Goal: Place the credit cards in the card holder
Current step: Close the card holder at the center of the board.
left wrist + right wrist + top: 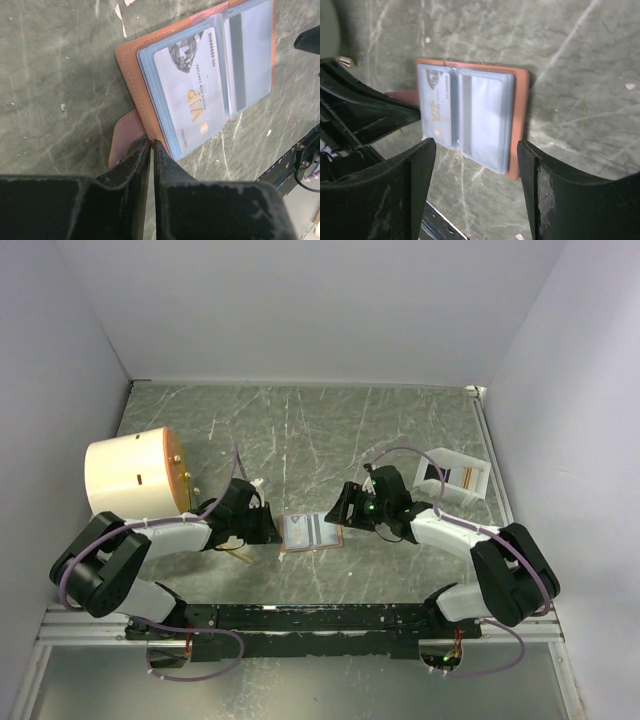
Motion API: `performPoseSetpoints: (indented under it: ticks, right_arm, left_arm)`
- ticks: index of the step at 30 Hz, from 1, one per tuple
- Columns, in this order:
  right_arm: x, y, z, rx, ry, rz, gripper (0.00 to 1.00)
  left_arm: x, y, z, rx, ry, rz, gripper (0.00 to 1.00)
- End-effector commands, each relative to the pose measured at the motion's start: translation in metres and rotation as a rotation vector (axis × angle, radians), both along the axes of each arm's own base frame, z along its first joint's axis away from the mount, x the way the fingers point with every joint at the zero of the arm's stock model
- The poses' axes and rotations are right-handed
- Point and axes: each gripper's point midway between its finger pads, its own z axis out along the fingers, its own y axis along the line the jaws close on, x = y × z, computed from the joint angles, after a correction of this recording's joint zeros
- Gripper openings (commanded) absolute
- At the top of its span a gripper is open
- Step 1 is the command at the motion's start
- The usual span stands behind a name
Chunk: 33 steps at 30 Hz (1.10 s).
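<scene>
Green tabletop [330, 430] bears the open card holder [312, 532], left gripper [151, 146] pinching its edge, right gripper [476, 149] spread nearby.

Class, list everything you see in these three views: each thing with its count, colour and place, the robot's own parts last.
card holder: one, tan-brown, open flat mid-table between the tools.
VIP card: one, pale blue, gold lettering, in the sleeve nearer the left tool.
striped card: one, pale blue, dark stripe, in the other sleeve.
tray: one, white, far right.
loose cards: striped, in the tray, count unclear.
cylinder: one, cream, far left.
table: one, grey-green, marbled.
left arm, right arm: white and black.
left tool: black, shut on the card holder's edge.
right tool: black, open, above the card holder.
</scene>
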Motion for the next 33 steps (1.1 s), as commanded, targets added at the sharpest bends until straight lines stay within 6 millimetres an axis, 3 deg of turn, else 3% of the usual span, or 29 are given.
performPoseSetpoints:
  ticks: [1, 7, 13, 25, 33]
  right_arm:
    - [-0.004, -0.012, -0.015, -0.038, 0.010, -0.019, 0.67]
    - [-0.009, -0.014, -0.031, -0.037, 0.045, -0.028, 0.67]
    - [-0.014, -0.005, -0.033, 0.025, 0.056, -0.002, 0.66]
    - [-0.026, 0.029, 0.016, 0.319, 0.044, 0.094, 0.65]
    - [-0.024, 0.032, 0.044, 0.363, -0.016, 0.113, 0.64]
  left_arm:
    - [0.004, -0.008, 0.003, -0.021, -0.007, -0.016, 0.19]
    - [0.002, -0.009, 0.001, -0.030, 0.003, -0.016, 0.19]
    - [0.002, -0.009, 0.000, -0.030, 0.008, -0.016, 0.19]
    - [0.002, -0.011, -0.001, -0.030, 0.011, -0.020, 0.19]
    - [0.002, -0.013, 0.000, -0.037, 0.011, -0.022, 0.19]
